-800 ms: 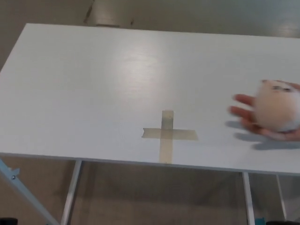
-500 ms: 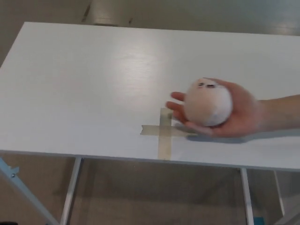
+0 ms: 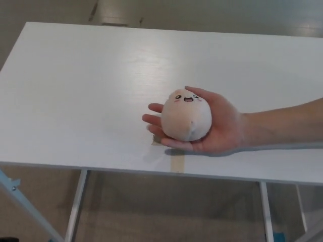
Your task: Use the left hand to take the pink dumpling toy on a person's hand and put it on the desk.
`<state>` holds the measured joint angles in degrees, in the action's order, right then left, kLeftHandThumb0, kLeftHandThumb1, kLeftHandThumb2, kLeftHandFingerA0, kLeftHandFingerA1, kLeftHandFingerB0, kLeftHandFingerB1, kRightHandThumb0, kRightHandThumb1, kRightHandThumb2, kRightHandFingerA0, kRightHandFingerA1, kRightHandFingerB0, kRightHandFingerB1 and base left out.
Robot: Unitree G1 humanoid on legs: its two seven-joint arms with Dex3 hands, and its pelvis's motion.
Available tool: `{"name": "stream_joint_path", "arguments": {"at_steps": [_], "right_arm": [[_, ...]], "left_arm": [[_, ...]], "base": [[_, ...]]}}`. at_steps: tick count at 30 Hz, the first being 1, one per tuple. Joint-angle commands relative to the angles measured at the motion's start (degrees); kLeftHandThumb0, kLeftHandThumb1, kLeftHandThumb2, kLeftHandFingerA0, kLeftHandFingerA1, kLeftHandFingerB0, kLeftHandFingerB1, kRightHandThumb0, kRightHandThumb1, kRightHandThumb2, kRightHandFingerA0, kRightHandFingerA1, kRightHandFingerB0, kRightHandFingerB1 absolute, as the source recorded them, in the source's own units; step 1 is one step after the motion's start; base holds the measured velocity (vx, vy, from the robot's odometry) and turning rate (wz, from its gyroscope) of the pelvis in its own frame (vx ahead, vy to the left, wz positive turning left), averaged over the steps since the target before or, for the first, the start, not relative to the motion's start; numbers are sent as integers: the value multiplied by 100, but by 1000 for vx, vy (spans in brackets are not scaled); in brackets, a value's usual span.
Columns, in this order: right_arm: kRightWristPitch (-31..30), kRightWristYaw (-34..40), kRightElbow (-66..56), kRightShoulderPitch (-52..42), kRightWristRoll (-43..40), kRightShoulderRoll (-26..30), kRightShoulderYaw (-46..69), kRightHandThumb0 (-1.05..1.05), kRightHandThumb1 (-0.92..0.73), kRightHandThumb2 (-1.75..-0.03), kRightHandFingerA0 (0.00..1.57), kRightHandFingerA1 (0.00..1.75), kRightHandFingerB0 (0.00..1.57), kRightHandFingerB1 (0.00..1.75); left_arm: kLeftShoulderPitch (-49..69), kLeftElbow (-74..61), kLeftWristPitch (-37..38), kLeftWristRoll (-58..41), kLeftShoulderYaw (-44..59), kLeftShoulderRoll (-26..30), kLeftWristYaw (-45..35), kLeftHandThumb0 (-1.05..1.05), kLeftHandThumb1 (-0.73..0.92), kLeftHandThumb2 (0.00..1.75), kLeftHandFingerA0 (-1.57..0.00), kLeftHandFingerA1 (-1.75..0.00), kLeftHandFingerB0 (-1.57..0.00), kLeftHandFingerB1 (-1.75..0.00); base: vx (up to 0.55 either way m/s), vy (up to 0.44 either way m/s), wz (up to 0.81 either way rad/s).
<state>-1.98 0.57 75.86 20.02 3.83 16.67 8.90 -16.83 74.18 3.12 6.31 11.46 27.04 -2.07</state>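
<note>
One pink dumpling toy (image 3: 185,115), round with a small smiling face, sits in the upturned palm of one person's hand (image 3: 219,128), whose fingers curl loosely beneath and around it. The hand reaches in from the right over one white desk (image 3: 75,91), above a tape cross (image 3: 176,162) that is mostly hidden. Neither robot hand appears, so nothing can be said of their fingers.

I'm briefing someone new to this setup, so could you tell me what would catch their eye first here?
First, the pink dumpling toy with its small smiling face, resting in a person's hand that reaches in from the right, palm up, over the near middle of the white desk. Just below the hand, a strip of tape peeks out at the desk's near edge. Neither robot hand is in view.
</note>
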Motion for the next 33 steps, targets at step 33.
{"name": "stream_joint_path", "arguments": {"at_steps": [33], "right_arm": [[-37,-19,29,13,65,105,-48,-23,-68,-60,65,45,54,42]], "left_arm": [[2437,-3983,2118,-292,-778,61,-817,-46,45,73,-57,-53,-43,-46]], "base": [[0,0,0]]}}
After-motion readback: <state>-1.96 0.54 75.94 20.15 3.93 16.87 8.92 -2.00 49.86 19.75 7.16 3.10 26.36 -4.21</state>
